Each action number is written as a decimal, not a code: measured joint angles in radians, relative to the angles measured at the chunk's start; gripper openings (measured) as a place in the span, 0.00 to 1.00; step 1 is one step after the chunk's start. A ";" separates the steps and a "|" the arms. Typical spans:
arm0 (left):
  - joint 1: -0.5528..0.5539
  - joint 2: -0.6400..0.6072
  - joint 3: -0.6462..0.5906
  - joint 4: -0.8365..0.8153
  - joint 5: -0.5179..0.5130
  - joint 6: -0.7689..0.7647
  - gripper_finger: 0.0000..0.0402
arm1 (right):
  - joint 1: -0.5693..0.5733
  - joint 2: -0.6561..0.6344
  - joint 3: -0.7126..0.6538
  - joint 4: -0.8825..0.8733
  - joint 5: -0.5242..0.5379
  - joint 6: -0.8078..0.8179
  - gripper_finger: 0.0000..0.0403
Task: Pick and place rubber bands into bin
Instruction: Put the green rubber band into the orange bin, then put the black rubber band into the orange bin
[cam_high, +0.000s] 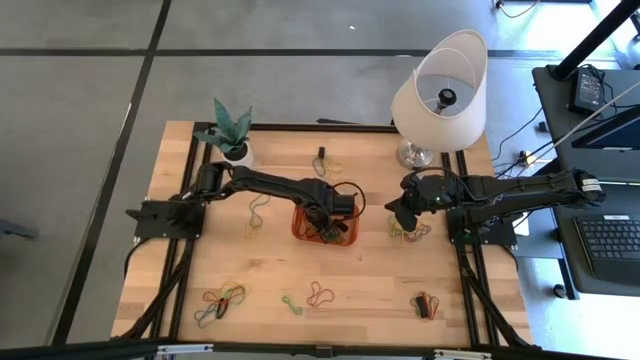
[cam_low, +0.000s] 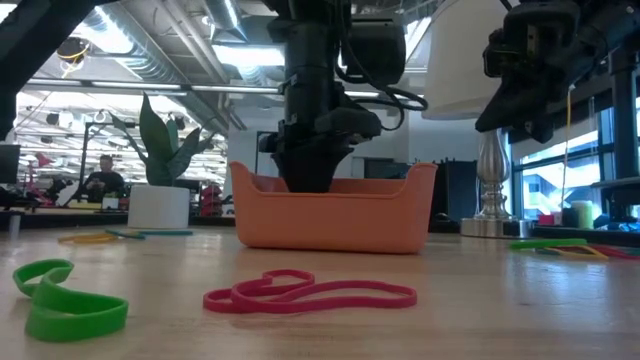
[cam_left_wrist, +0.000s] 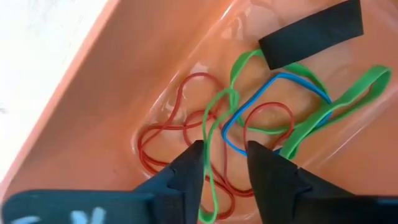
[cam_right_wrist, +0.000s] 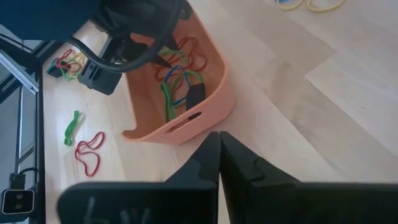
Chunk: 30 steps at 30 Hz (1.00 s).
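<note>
Inside the bin (cam_high: 322, 228), near the middle of the counter (cam_high: 270, 285), the left pincer (cam_left_wrist: 225, 163) reaches down with its fingers parted by a narrow gap; a green rubber band (cam_left_wrist: 214, 134) lies loose between them, and whether either finger touches it I cannot tell. Red, blue and green rubber bands (cam_left_wrist: 267, 115) and a black strip (cam_left_wrist: 311, 32) lie on the bin's orange floor. The right pincer (cam_right_wrist: 219, 155) hangs to the right of the bin, fingers pressed together and empty, above more bands (cam_high: 410, 232) on the counter. Further bands lie in front of the bin: a red one (cam_low: 310, 293), a green one (cam_low: 62, 300) and a mixed cluster (cam_high: 222, 300). A lamp (cam_high: 440, 90) and a potted plant (cam_high: 230, 135) stand behind the bin.
</note>
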<state>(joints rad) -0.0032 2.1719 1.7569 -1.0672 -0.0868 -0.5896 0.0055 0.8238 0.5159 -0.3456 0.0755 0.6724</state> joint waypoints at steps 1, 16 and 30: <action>0.000 0.000 0.000 0.000 0.000 0.000 0.32 | 0.000 0.000 0.000 -0.002 0.000 0.000 0.02; -0.013 0.000 0.000 0.025 0.050 -0.024 0.44 | 0.000 0.000 0.000 -0.049 0.000 -0.021 0.02; -0.026 -0.010 0.022 0.018 0.054 -0.063 0.43 | 0.000 0.000 0.000 -0.048 0.001 -0.027 0.02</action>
<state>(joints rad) -0.0288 2.1624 1.7789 -1.0492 -0.0325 -0.6522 0.0053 0.8238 0.5159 -0.3940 0.0761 0.6455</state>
